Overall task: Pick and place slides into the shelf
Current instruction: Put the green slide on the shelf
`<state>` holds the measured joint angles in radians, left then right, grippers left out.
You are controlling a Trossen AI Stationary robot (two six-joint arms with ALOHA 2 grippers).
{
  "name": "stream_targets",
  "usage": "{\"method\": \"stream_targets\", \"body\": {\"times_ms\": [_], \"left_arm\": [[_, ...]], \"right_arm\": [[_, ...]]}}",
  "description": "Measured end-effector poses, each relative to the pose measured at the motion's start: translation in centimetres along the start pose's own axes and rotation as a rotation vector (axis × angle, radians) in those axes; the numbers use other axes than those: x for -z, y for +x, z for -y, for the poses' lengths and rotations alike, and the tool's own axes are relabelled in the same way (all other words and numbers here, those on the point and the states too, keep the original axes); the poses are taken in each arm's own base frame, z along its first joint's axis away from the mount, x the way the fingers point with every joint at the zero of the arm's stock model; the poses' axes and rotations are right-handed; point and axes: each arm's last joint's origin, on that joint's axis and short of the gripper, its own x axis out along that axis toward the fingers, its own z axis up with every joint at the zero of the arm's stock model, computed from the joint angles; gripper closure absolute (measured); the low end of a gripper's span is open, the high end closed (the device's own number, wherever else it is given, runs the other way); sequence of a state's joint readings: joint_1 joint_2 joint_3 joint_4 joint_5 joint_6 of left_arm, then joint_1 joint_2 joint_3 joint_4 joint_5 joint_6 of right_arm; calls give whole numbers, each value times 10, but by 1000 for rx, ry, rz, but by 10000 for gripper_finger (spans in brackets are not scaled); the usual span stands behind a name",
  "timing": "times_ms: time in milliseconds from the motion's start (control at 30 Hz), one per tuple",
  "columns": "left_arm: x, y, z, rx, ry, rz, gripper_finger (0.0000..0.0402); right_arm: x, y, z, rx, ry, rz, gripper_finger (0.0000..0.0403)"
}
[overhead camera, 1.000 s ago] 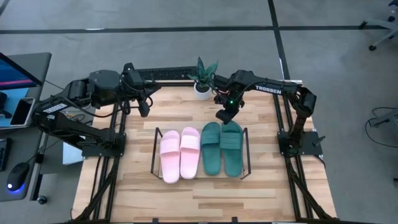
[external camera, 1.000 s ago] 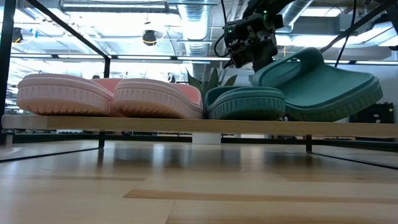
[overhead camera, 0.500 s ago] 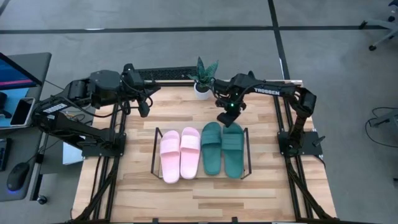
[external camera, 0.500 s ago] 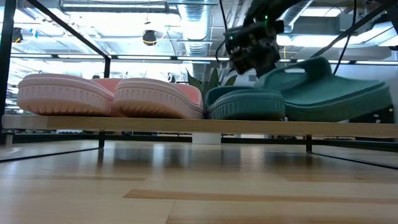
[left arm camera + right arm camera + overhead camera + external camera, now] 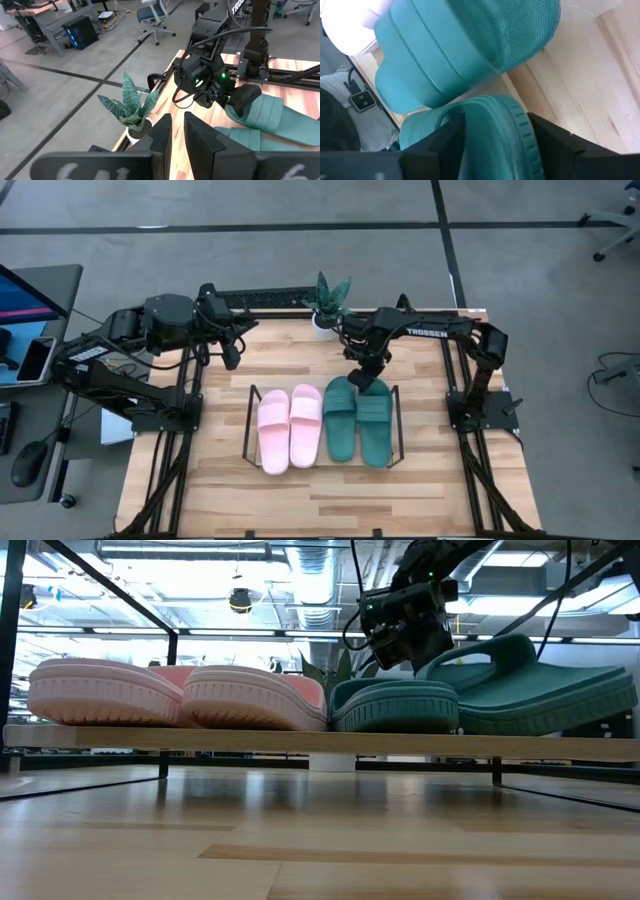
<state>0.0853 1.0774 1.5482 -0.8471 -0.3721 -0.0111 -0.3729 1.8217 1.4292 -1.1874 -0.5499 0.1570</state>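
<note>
The slides all sit side by side on the shelf (image 5: pixel 250 425) in the middle of the table (image 5: pixel 430 480): two pink slides (image 5: pixel 290 427) on the left, two green slides (image 5: pixel 358 418) on the right. The right gripper (image 5: pixel 362 376) hangs over the far end of the green pair, its fingers (image 5: pixel 555 142) spread wide on either side of one green slide's end, not pinching it. The left gripper (image 5: pixel 174 135) waits back at the table's far left edge, fingers narrow with nothing between them. A small potted plant (image 5: pixel 326 305) stands at the far edge.
</note>
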Motion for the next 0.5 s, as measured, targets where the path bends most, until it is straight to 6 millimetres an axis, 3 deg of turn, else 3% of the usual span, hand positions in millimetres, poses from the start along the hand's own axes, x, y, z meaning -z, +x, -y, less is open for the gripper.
{"method": "stream_targets", "body": {"times_ms": [200, 500], "left_arm": [[0, 0, 0, 0, -1, 0, 361], [0, 0, 0, 0, -4, 0, 361]], "right_arm": [[-2, -2, 4, 24, 0, 19, 162], [0, -8, 7, 30, -10, 16, 153]]}}
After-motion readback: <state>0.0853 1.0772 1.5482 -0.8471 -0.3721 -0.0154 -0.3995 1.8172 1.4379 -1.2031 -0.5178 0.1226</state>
